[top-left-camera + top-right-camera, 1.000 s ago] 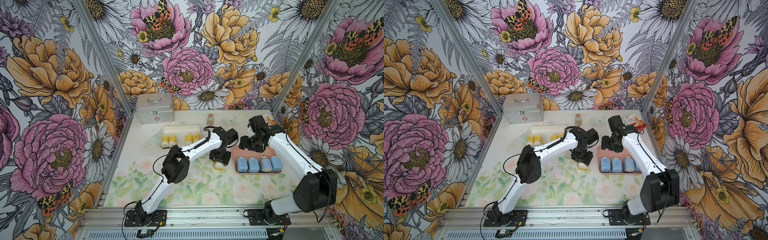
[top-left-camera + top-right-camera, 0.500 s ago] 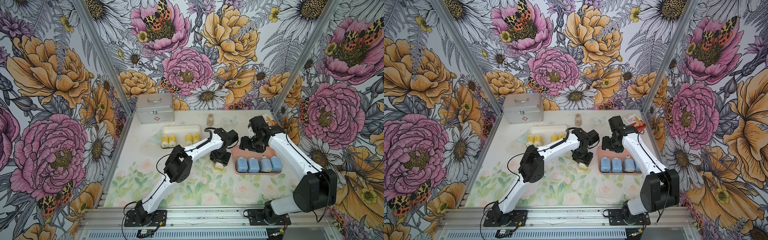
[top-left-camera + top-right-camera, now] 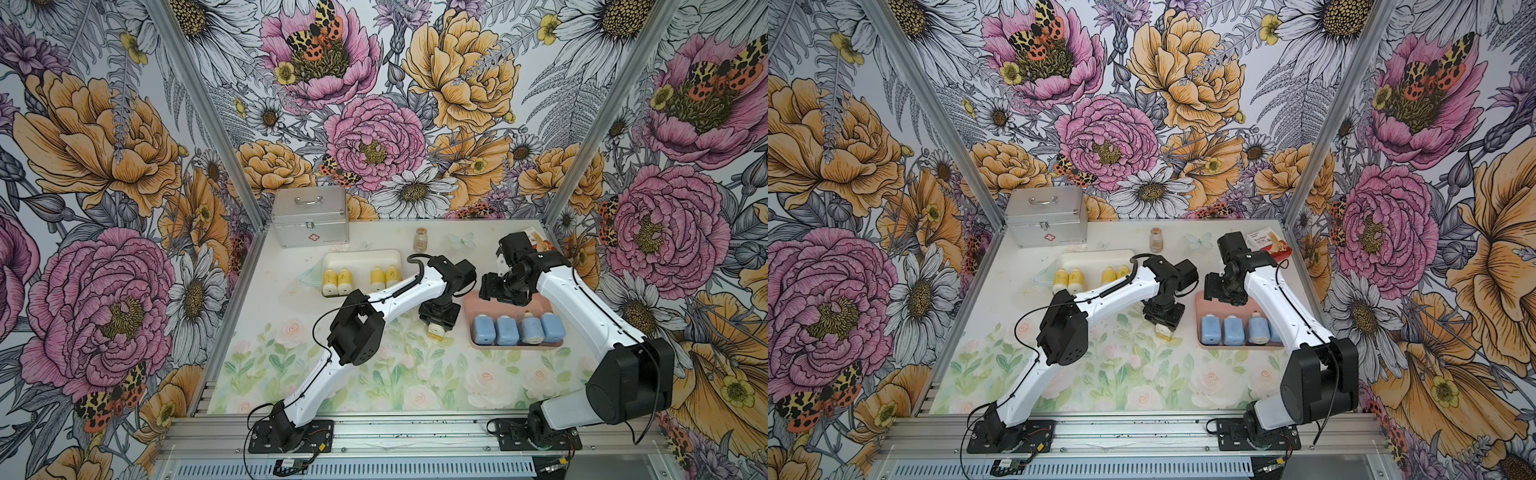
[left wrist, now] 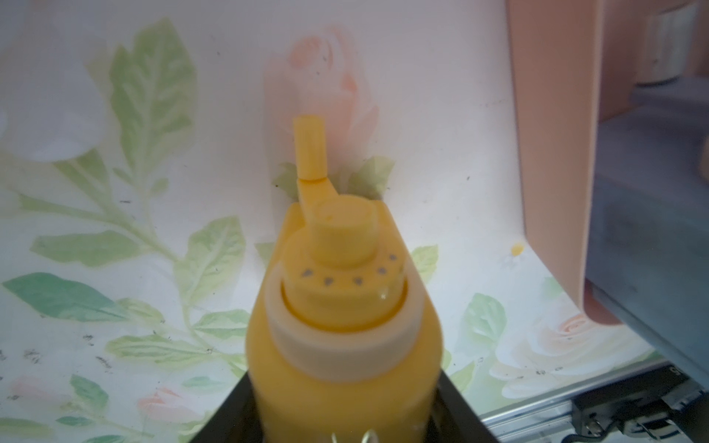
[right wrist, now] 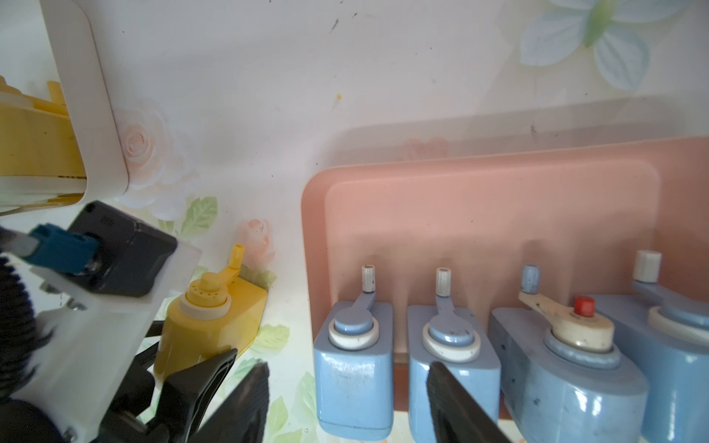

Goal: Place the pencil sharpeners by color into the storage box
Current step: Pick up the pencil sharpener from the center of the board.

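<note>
Nearest, table: a mat printed with pale roses and green leaves, with both arm bases fixed along its near edge.
Left gripper: points down at mid-table, its jaws pinching the body of the lone yellow sharpener.
Lone yellow sharpener: lies on its side with its crank end sticking out past the fingertips, just beside the left edge of the pink tray. I cannot tell whether it rests on the mat.
Pink tray: sits on the right half of the table.
Blue sharpeners: four lie in a row along the pink tray's near side. The third from the left has a cream crank with a red knob.
Right gripper: hovers over the pink tray's far left part, jaws spread, holding nothing.
White tray: sits farther back, on the left.
Yellow sharpeners: four lie in the white tray, in two pairs.
Back edge: a glass vial in the middle, a metal case at the left corner, a small box at the right.
</note>
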